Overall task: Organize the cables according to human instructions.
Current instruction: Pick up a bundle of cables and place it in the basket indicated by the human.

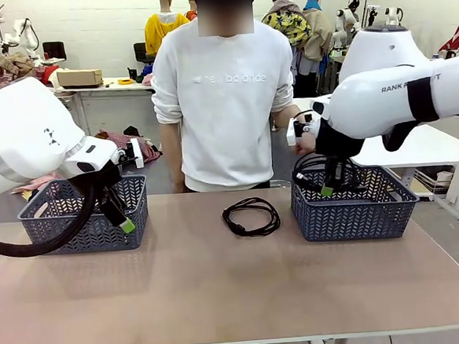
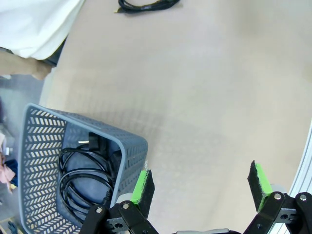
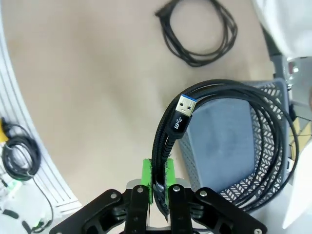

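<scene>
Near the right basket (image 1: pixel 374 217), one coiled cable (image 1: pixel 251 216)

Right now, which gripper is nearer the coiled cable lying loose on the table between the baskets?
Right. The right gripper, shut on another cable, hangs over the right basket beside the loose cable; the left gripper hangs open by the left basket, farther off.
</scene>
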### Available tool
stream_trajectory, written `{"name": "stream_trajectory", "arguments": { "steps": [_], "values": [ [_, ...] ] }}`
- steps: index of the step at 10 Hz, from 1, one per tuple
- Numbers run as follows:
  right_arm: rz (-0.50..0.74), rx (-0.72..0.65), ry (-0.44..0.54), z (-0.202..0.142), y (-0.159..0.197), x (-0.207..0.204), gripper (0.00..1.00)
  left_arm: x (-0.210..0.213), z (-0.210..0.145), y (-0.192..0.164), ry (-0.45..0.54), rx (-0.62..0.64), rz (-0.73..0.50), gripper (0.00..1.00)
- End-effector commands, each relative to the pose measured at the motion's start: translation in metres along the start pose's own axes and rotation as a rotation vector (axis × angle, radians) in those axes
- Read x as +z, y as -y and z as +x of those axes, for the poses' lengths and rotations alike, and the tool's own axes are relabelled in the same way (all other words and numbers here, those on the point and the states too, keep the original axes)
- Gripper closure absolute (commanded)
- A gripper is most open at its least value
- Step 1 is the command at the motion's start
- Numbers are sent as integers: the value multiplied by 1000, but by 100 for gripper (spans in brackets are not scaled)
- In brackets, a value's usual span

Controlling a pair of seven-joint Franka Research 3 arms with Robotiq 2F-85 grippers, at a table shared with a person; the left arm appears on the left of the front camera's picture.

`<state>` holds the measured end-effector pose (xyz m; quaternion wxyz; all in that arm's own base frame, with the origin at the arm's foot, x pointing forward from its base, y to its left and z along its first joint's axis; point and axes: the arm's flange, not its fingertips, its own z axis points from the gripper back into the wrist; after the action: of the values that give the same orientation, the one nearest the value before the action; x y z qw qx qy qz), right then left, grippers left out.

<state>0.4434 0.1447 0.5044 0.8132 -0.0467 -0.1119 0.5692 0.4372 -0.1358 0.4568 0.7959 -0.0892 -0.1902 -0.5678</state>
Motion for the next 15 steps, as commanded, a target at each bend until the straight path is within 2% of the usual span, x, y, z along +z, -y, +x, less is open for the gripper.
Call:
{"name": "stream_trajectory", "arguments": {
  "steps": [1, 3, 4, 10, 11, 15],
  "values": [
    [6, 16, -5, 3, 26, -8, 100, 2, -1, -1, -5, 7, 3, 0],
    [1, 15, -8, -3, 42, -13, 100, 2, -1, -1, -5, 7, 3, 0],
    [14, -9, -20, -6, 23, -14, 100, 2, -1, -1, -5, 7, 3, 0],
    [14, -9, -20, -6, 23, -14, 100, 2, -1, -1, -5, 7, 3, 0],
    [15, 0, -26, 0, 27, -16, 87, 2, -1, -1, -5, 7, 3, 0],
    [2, 34, -62, -8, 73, -33, 87, 2, -1, -1, -5, 7, 3, 0]
  ]
}}
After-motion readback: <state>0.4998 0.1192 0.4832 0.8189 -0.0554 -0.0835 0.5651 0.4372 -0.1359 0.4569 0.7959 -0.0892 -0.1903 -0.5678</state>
